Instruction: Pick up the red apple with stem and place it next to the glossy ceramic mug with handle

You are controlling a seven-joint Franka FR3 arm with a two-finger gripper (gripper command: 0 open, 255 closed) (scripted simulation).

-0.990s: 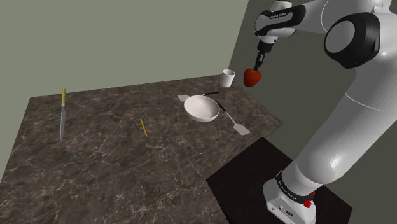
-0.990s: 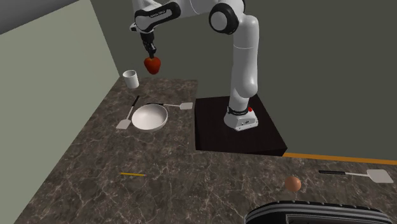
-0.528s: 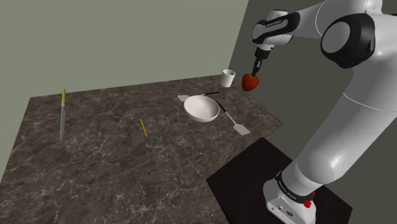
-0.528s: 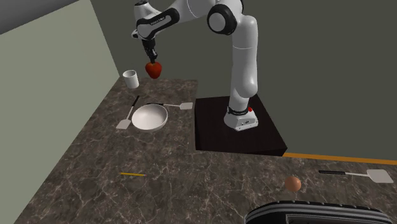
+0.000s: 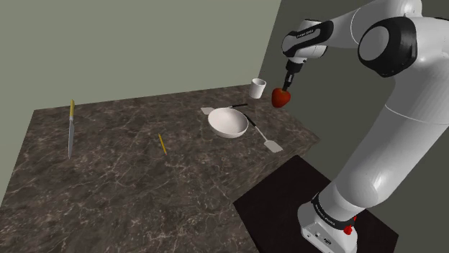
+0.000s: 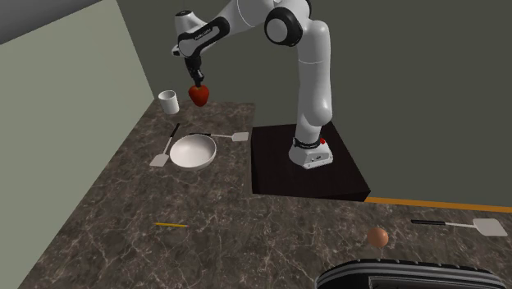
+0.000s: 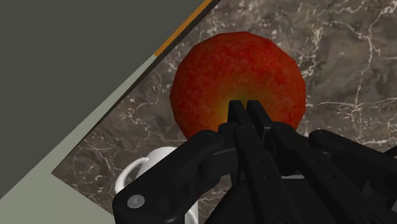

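Note:
My black gripper [image 5: 288, 80] is shut on the stem of a red apple [image 5: 281, 96], which hangs in the air above the back corner of the dark marble counter [image 5: 144, 172]. The white mug [image 5: 258, 88] stands on the counter by the wall, just to the shoulder view's left of the apple and lower. In the second exterior view the apple [image 6: 198, 94] hangs under the gripper [image 6: 196, 79], a little right of the mug [image 6: 168, 102]. Looking along the gripper [image 7: 245, 109], the apple [image 7: 238, 83] sits at the fingertips with the mug [image 7: 153, 168] partly hidden behind the hand.
A white bowl [image 5: 228, 123] lies on the counter in front of the mug, with two spatulas [image 5: 268, 139] beside it. A yellow pencil [image 5: 162, 144] and a knife [image 5: 70, 128] lie farther along the counter. The grey wall [image 5: 144, 43] runs behind the mug. Another apple-like ball [image 6: 377, 236] rests near the second exterior view's lower right.
The gripper with the apple has come down and moved toward the mug, leftward in the shoulder view. Nothing on the counter has shifted.

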